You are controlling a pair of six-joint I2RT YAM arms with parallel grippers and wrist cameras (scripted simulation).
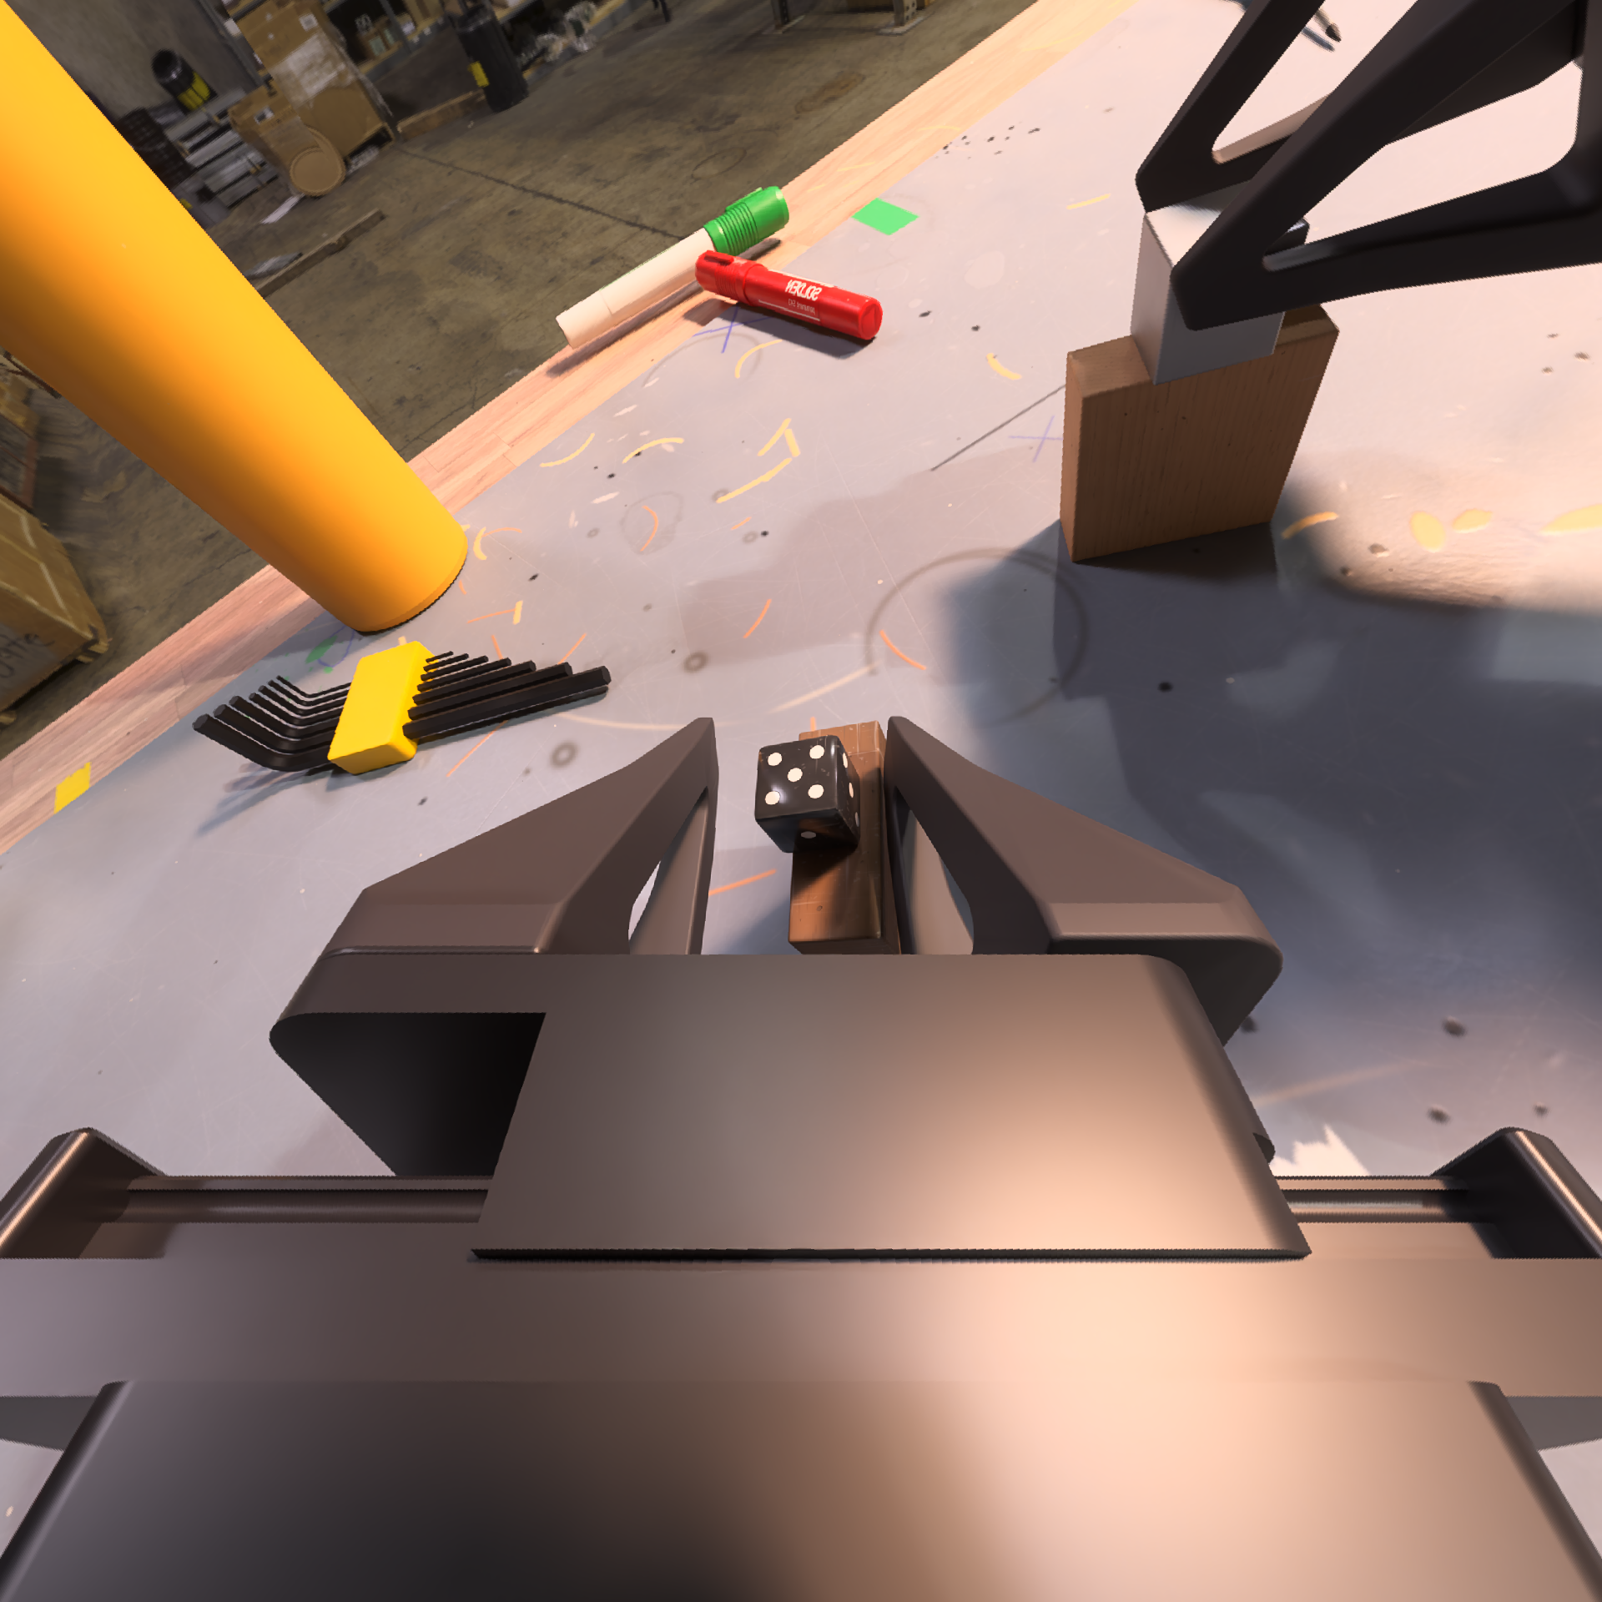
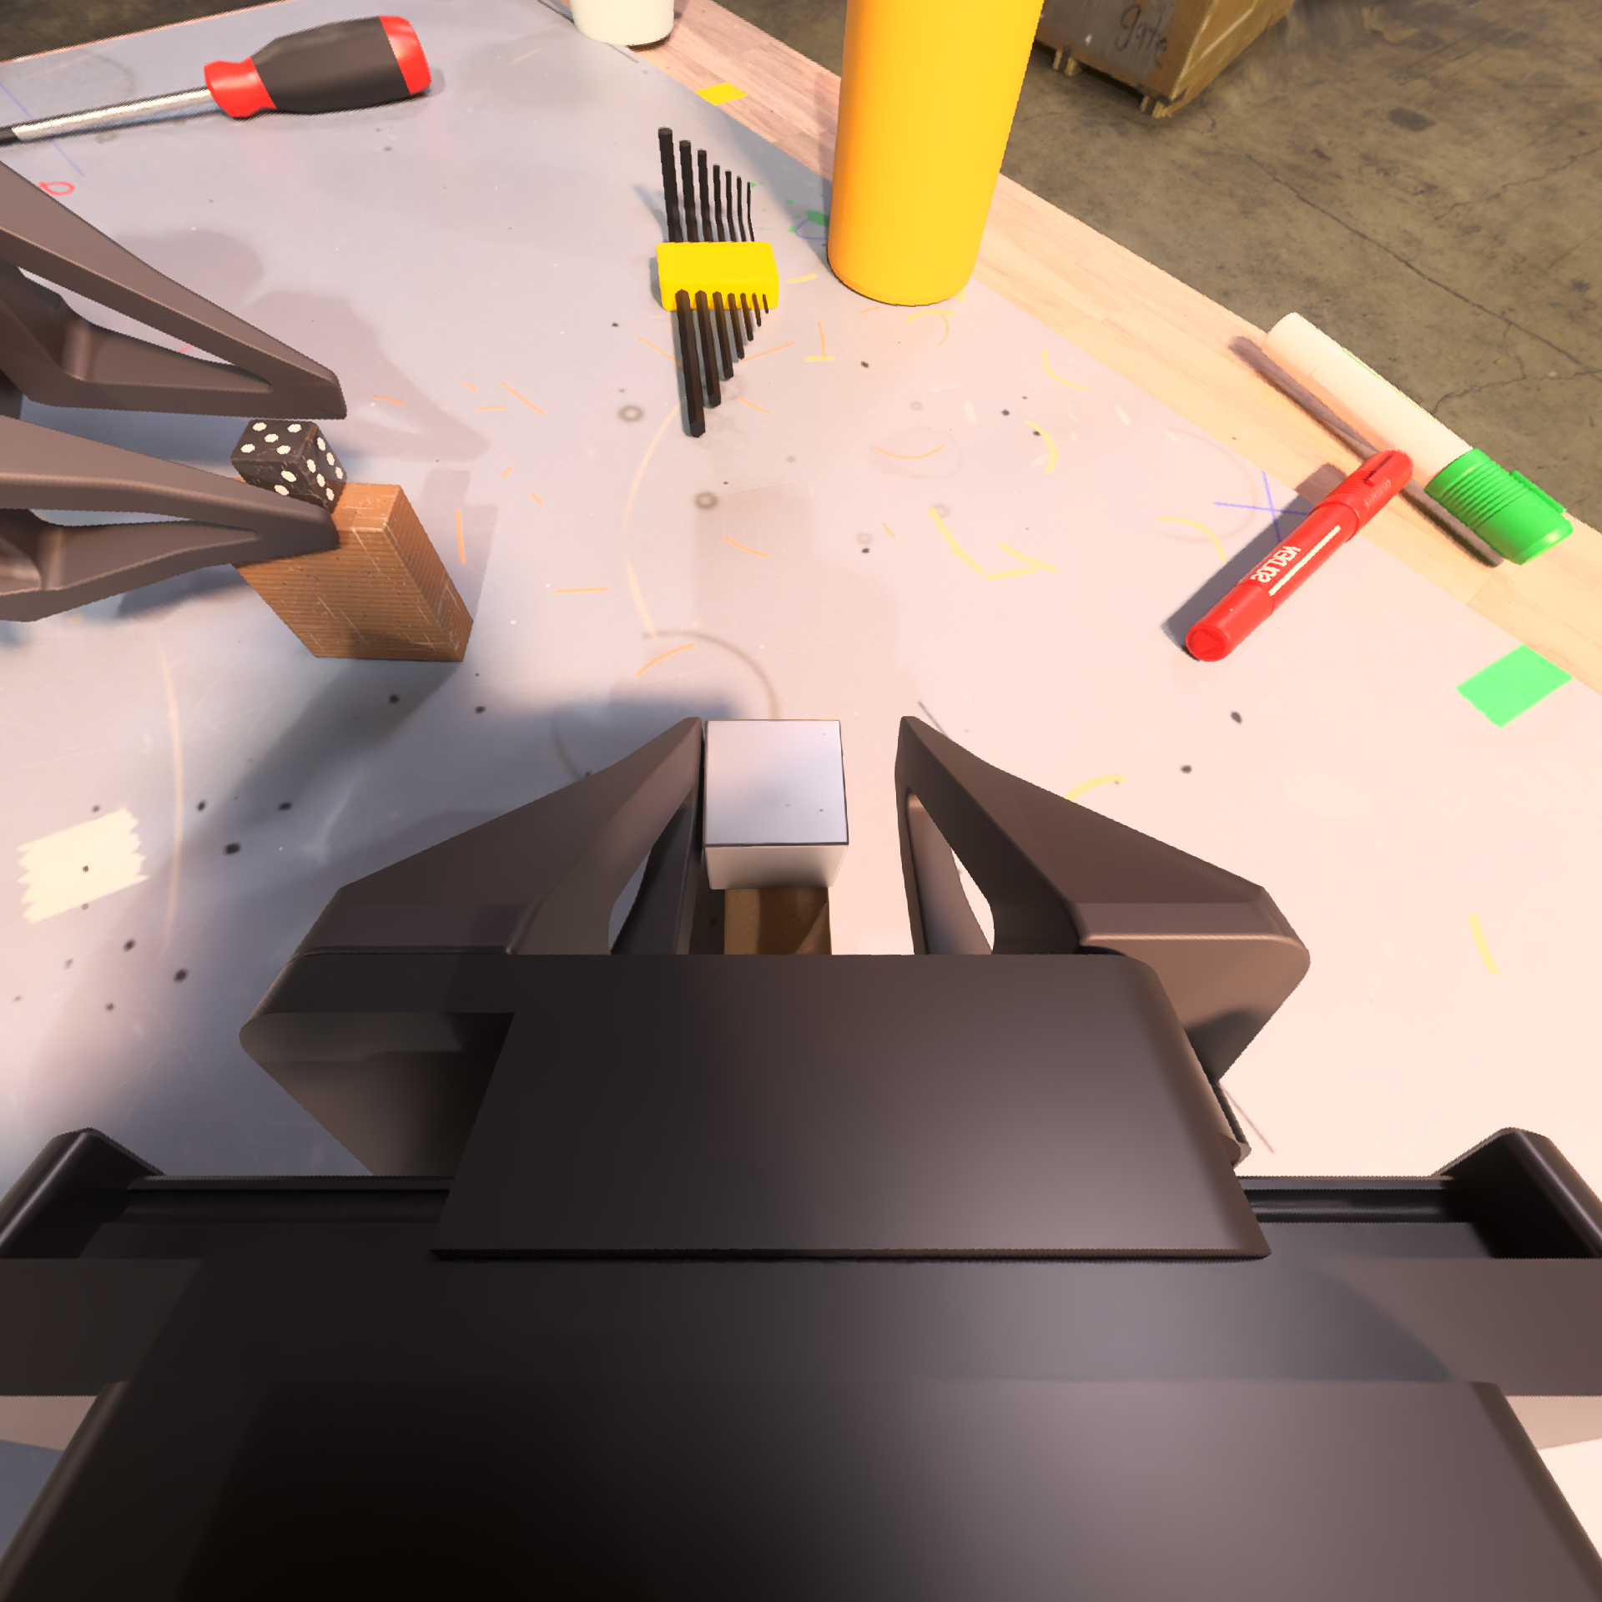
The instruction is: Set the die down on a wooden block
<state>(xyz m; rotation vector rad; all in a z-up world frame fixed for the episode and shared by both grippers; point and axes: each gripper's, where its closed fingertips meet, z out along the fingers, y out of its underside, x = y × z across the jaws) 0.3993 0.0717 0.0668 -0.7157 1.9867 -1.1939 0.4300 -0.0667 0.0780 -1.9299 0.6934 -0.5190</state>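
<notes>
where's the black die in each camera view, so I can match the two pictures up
Left wrist view: the die sits at centre, between the left gripper fingers, on a dark wooden block.
Right wrist view: the die is at the left edge, mid-height, between that same gripper's fingers.
Shared landmark: the yellow hex key set.

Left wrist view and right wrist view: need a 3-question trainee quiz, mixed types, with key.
1. True or false: the die lies directly on the table.
2. What sits on the light wooden block? A) a coin B) a grey cube C) a bolt
3. Fill in: the left gripper has its jaws ___ on either side of the die.

Key: 1 false, it sits on the dark wooden block; 2 B; 3 open.
</notes>
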